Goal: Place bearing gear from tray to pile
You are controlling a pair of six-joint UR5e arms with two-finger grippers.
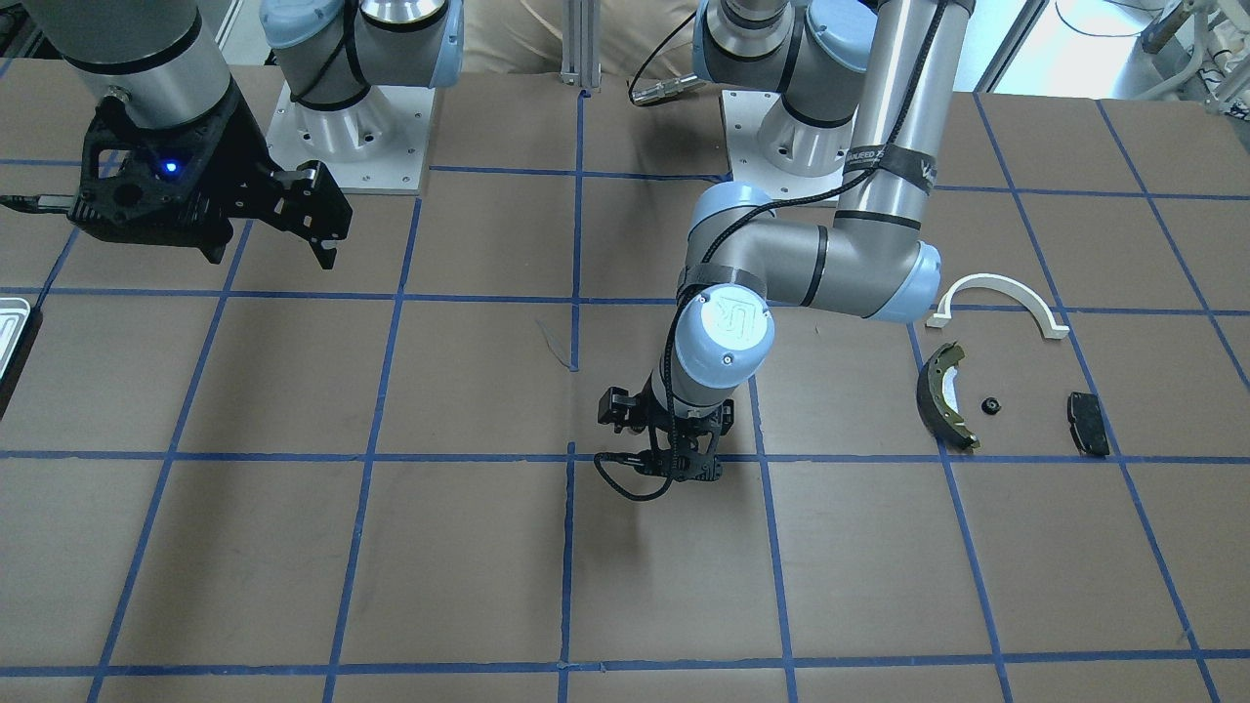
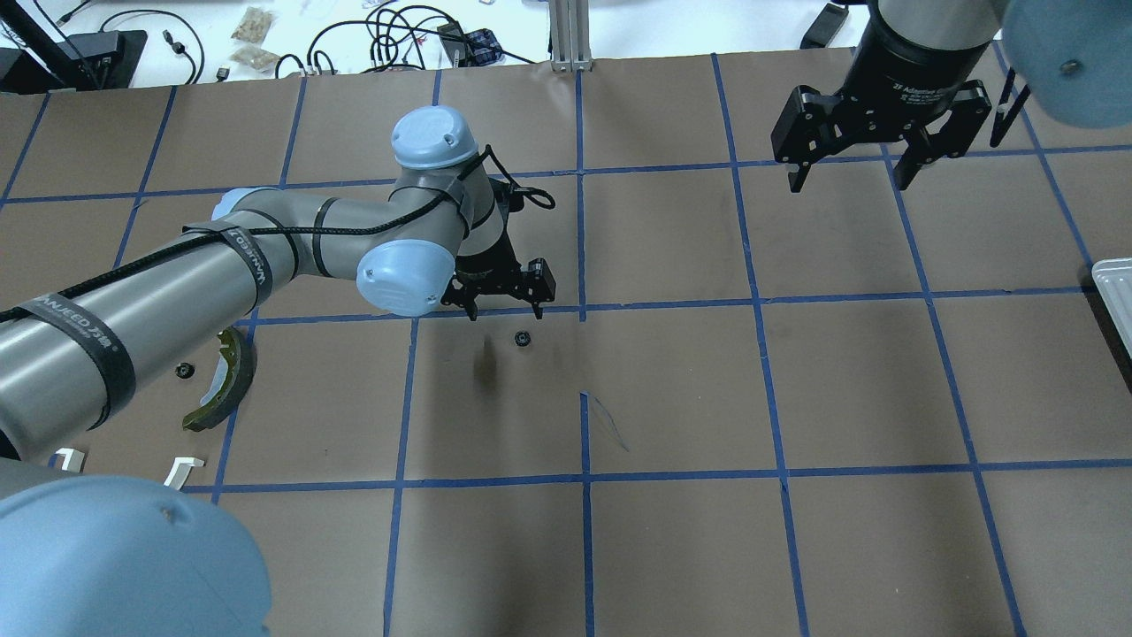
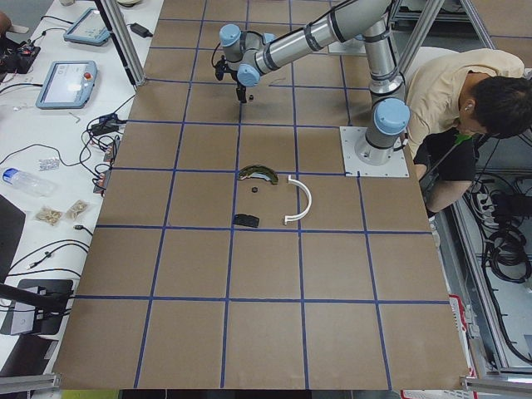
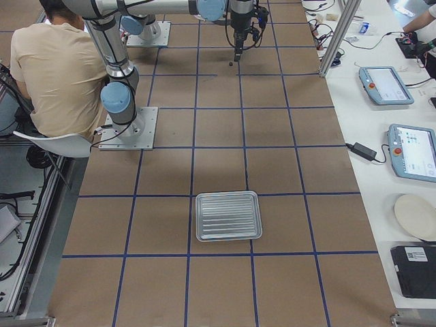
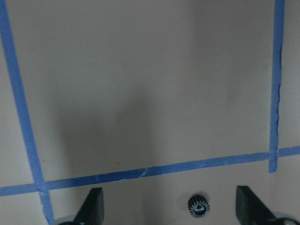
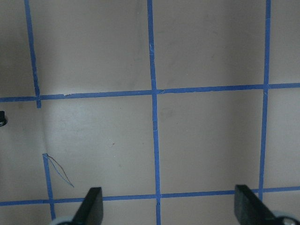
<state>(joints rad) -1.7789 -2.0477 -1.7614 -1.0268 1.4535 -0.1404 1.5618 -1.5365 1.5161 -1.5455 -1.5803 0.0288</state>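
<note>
A small black bearing gear [image 2: 522, 338] lies on the brown table near its middle. In the left wrist view the gear [image 5: 198, 206] sits between the open fingertips, nearer the right one. My left gripper [image 2: 504, 311] is open and empty, pointing down just above the gear. My right gripper [image 2: 847, 184] is open and empty, held high. The tray [image 4: 228, 215] is empty; only its corner [image 2: 1114, 283] shows overhead. The pile holds a white arch [image 1: 1001, 298], a brake shoe [image 1: 942, 395], a brake pad [image 1: 1087, 422] and a second small black gear [image 1: 991, 404].
Blue tape lines divide the table into squares. A person [image 3: 465, 100] in a beige shirt sits bent over behind the robot bases. Tablets and cables lie on the white bench [image 4: 381, 122] past the table's far edge.
</note>
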